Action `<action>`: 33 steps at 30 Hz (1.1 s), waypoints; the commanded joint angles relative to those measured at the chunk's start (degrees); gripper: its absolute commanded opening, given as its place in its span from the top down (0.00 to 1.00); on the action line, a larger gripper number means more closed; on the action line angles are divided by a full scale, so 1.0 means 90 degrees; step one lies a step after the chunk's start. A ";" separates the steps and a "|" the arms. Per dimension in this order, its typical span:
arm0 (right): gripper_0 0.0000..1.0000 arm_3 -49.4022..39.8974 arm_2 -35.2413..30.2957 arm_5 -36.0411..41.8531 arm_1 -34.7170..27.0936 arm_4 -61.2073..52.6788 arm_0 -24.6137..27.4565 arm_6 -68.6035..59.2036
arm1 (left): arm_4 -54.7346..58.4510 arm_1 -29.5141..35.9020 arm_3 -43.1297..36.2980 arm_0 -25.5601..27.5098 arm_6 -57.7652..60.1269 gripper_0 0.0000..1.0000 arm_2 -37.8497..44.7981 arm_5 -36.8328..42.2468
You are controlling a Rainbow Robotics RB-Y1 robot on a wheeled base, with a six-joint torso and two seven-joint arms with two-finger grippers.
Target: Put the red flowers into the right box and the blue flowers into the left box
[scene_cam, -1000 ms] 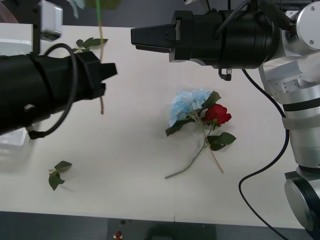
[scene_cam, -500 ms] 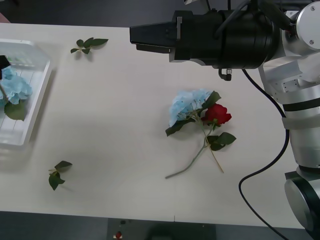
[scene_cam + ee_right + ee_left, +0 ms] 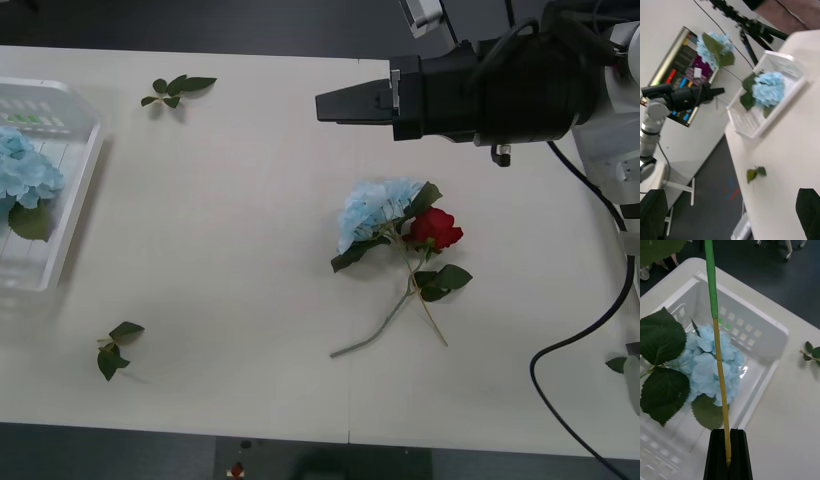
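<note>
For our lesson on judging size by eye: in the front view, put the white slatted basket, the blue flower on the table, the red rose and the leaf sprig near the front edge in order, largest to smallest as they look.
1. white slatted basket, though partly cut off
2. blue flower
3. red rose bloom
4. leaf sprig

The rose bloom and sprig look close in size; that ranking is unsure.

No text, label, brand, number or sign can be read in any view. The colourful panel (image 3: 681,71) on the wall in the right wrist view is too blurred to read anything on it.
</note>
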 commanded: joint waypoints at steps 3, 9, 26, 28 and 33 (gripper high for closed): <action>0.00 -0.0120 -0.0052 0.0596 -0.0785 0.0649 -0.0027 -0.1117 | 0.0003 0.0508 0.0857 -0.0378 -0.0416 1.00 -0.0653 -0.0303; 0.00 -0.0139 -0.0052 0.1231 -0.1166 0.1557 -0.0027 -0.1732 | -0.0143 0.0556 0.1472 -0.0641 -0.0475 1.00 -0.1171 -0.0460; 0.00 -0.1292 0.0924 0.2559 -0.1215 0.4497 0.0549 -0.1644 | -0.0563 0.0576 0.1843 -0.0661 -0.0514 0.44 -0.1561 -0.0772; 0.00 -0.1292 0.1159 0.2422 -0.1215 0.4692 0.0627 -0.1644 | -0.0554 0.0576 0.1843 -0.0661 -0.0524 0.41 -0.1473 -0.0772; 0.00 -0.1301 0.1793 0.1875 -0.1186 0.5190 0.0793 -0.1673 | -0.0104 0.0576 0.1736 -0.0651 -0.0621 0.31 -0.1053 -0.0772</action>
